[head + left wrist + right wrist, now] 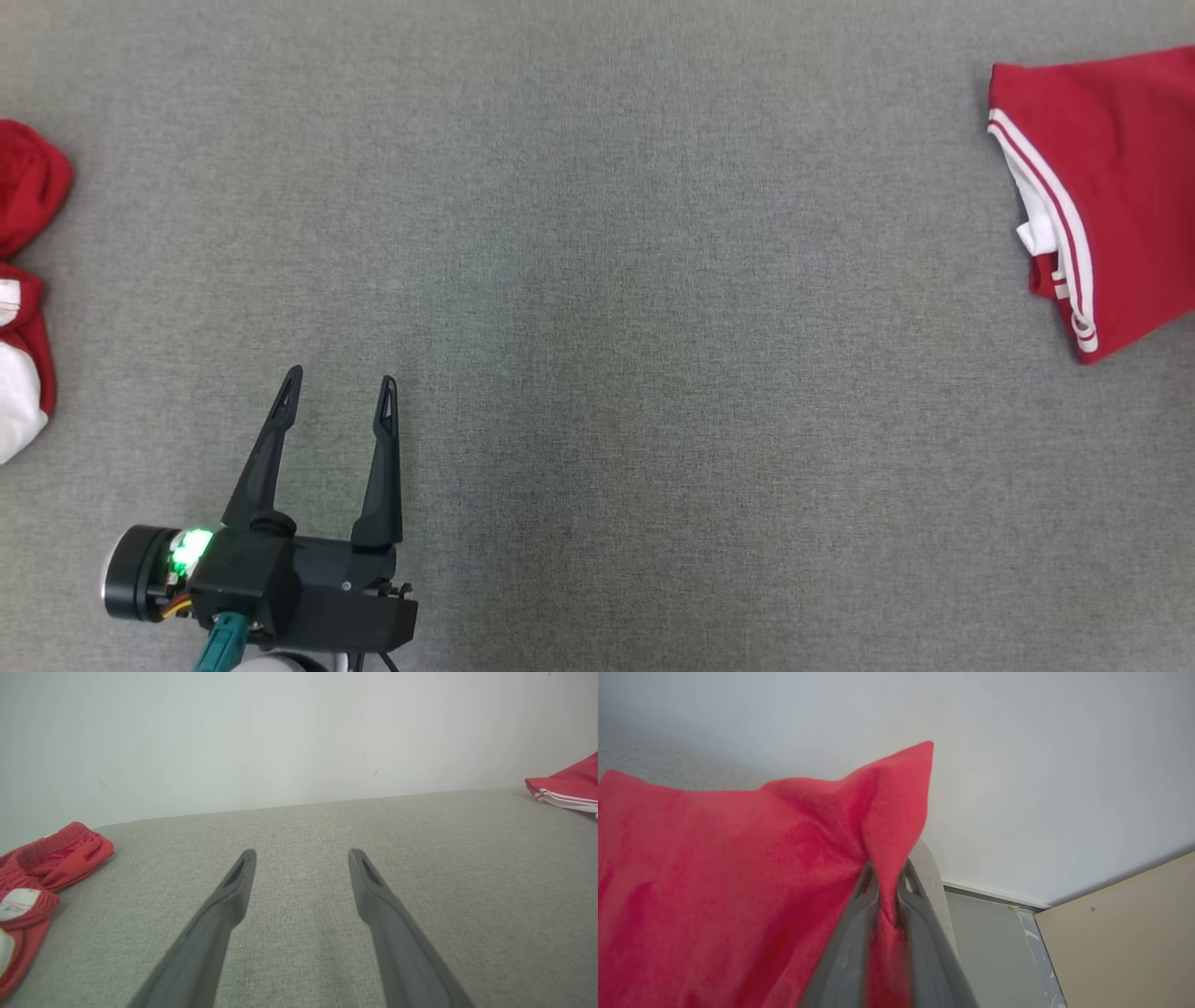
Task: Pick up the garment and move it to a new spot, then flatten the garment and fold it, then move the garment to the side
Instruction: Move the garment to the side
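Lying folded at the right edge of the grey woven surface [597, 280], the red white-striped cloth garment [1111, 187] had one corner pinched by the right gripper [888, 870], its fingers nearly closed, likely to place it aside. The left gripper [341, 378] hovered wide open and empty.

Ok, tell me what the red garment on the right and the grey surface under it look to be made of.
The red garment looks like a soft matte knit, perhaps cotton or polyester jersey: it creases limply and carries white striped trim. The grey surface looks like matte woven upholstery cloth, with a fine speckled weave showing; its fibre cannot be told.
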Available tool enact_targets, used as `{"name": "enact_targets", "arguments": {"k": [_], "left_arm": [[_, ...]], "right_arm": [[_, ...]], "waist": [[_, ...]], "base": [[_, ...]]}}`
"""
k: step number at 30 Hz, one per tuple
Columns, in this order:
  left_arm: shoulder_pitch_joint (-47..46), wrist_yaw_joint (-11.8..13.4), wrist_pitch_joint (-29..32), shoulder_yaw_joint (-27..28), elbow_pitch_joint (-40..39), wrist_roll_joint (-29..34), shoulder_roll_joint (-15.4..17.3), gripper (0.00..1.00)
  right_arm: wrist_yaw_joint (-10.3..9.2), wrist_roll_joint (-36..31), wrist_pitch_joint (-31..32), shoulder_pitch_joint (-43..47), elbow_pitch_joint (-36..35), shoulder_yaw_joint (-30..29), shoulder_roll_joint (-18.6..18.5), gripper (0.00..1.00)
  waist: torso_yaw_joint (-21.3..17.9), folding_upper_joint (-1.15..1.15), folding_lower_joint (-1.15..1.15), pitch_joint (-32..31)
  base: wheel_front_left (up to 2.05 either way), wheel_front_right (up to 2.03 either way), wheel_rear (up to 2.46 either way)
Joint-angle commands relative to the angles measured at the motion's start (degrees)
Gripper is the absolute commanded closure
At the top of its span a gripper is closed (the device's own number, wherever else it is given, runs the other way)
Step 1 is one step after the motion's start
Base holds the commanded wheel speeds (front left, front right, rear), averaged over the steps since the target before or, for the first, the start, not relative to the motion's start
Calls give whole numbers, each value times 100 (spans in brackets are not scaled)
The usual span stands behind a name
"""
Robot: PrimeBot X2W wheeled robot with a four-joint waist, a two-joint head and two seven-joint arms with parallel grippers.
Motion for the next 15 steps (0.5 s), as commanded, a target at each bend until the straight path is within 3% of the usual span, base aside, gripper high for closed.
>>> {"name": "enact_targets", "arguments": {"k": [1, 3, 4, 7, 10, 15], "left_arm": [[117, 18, -6, 20, 20, -7, 10, 0], [142, 22, -6, 45, 46, -15, 7, 0], [386, 85, -6, 152, 93, -57, 2, 0], [556, 100, -6, 216, 147, -61, -4, 0], [709, 132, -6, 291, 170, -52, -4, 0], [949, 116, -6, 347, 229, -57, -9, 0]], "right_arm": [[2, 32, 23, 129, 63, -12, 60, 0], [2, 15, -16, 155, 95, -36, 74, 0], [2, 265, -276, 307, 66, -451, 312, 0], [3, 373, -306, 486, -282, -801, 398, 0], [2, 168, -299, 1012, -876, -1336, 495, 0], [3, -479, -303, 2247, -2006, -2585, 998, 0]], "waist": [[23, 0, 0, -106], [28, 0, 0, -196], [-26, 0, 0, -621], [-87, 0, 0, -863], [-130, 0, 0, -1090], [-119, 0, 0, -1474]], "base": [[0, 0, 0], [0, 0, 0], [0, 0, 0], [0, 0, 0], [0, 0, 0], [0, 0, 0]]}}
